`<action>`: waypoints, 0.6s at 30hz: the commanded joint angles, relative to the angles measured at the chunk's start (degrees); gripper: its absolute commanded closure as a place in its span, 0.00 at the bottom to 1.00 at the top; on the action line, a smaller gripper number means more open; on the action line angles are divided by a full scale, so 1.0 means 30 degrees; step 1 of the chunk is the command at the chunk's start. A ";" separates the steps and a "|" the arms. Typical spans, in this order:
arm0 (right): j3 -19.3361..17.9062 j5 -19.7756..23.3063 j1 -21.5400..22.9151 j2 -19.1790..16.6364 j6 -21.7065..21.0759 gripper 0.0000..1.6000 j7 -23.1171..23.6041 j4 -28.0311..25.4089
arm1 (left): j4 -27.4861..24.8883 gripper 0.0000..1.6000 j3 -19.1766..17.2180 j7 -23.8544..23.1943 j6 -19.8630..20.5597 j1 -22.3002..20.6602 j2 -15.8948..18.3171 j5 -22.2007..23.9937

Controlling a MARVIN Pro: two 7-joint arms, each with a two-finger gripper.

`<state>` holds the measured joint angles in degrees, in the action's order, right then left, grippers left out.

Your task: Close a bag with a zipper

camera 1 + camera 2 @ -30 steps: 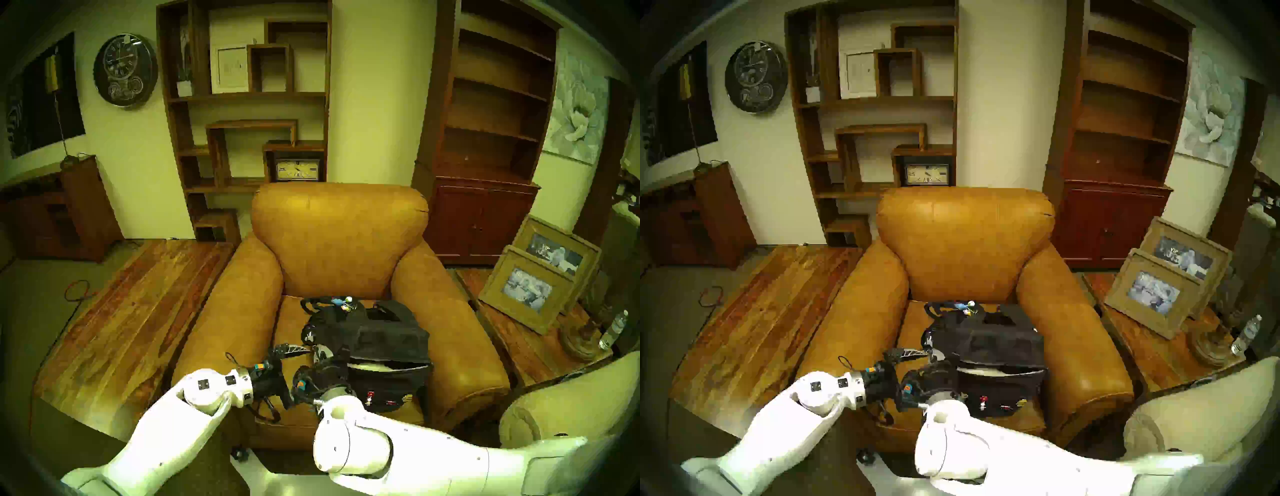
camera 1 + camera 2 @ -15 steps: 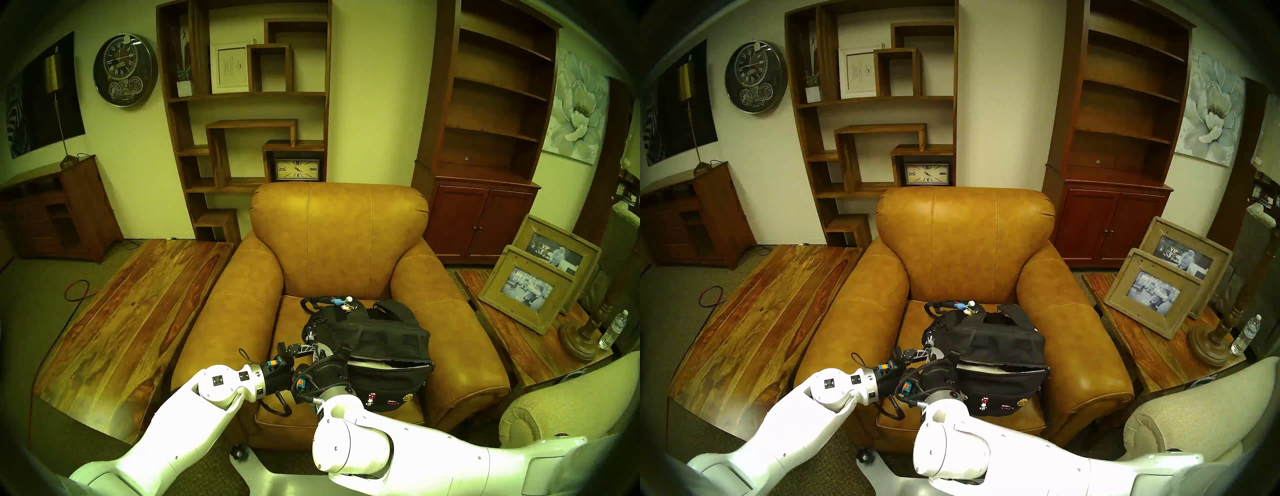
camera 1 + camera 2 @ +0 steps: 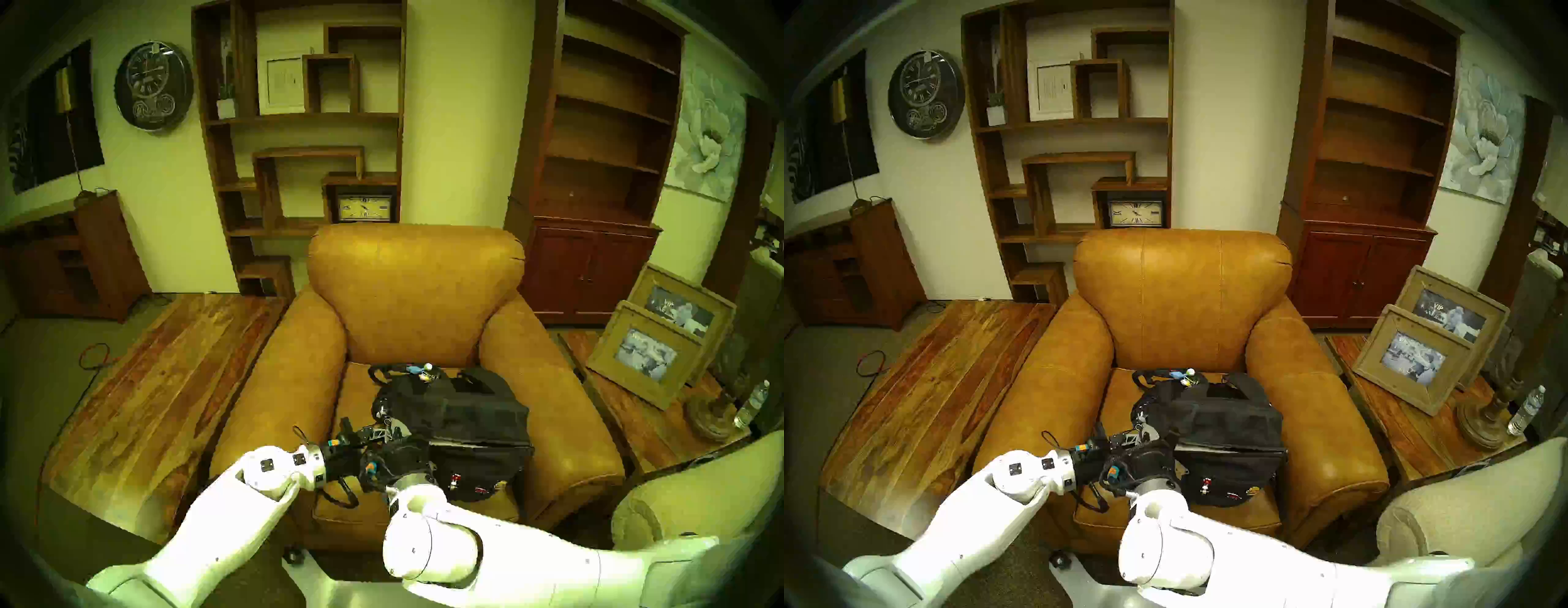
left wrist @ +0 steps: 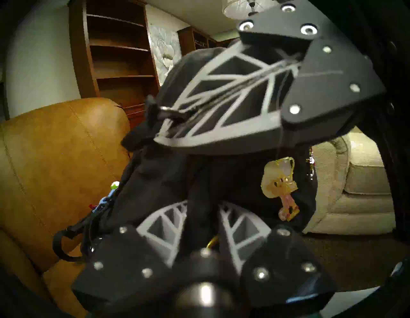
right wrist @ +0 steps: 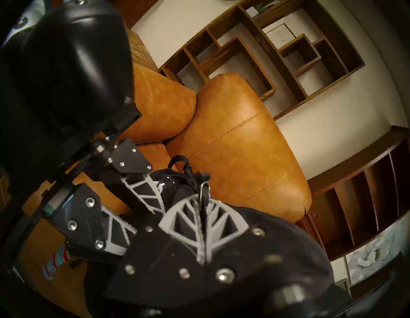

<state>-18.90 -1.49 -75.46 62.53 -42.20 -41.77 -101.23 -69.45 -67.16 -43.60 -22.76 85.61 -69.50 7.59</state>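
White-shelled right arm (image 3: 1166, 547) reaches forward from the lower foreground, wrist bent inward to the backpack's left end; the left arm (image 3: 975, 509) runs up alongside, its wrist levelled toward the same spot.

Right gripper (image 5: 203, 207): lattice fingers (image 5: 184, 219) pressed together on a small metal zipper pull (image 5: 205, 188), fingertips pointing toward the chair back.

Left gripper (image 4: 199, 213): fingers (image 4: 168, 219) closed on a fold of the black fabric backpack (image 4: 168, 177), just below the right gripper; a yellow cartoon charm (image 4: 280, 184) hangs beside them.

Backpack (image 3: 1229, 433): lies on the seat cushion of the tan leather armchair (image 3: 1183, 297), front pocket with coloured pins (image 3: 1205, 484) facing the robot. Zipper (image 3: 1229, 448) along the pocket's top edge shows as a thin pale line; whether it is fully shut cannot be told.

Small dangling charms (image 3: 1185, 375) rest at the bag's far end, near the chair back.

Behind: wooden shelving (image 3: 1072, 127).
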 commanded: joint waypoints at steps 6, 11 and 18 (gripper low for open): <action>0.0702 0.0590 0.0467 -0.0426 0.1035 1.00 -0.1858 -0.0570 | -0.0885 1.00 -0.0485 0.0600 -0.0184 0.0265 -0.0161 0.0353; 0.0630 0.1346 0.0622 -0.1034 0.0597 1.00 -0.1480 -0.2168 | -0.1146 1.00 -0.0572 0.0986 -0.0086 0.0421 -0.0172 0.0173; 0.0481 0.2040 0.0867 -0.1631 0.0154 1.00 -0.1272 -0.3749 | -0.1189 1.00 -0.0627 0.1230 -0.0115 0.0482 -0.0125 0.0060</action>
<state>-16.61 3.63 -74.40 59.03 -40.60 -45.43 -106.18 -71.03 -68.16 -40.71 -22.63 87.47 -69.98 7.58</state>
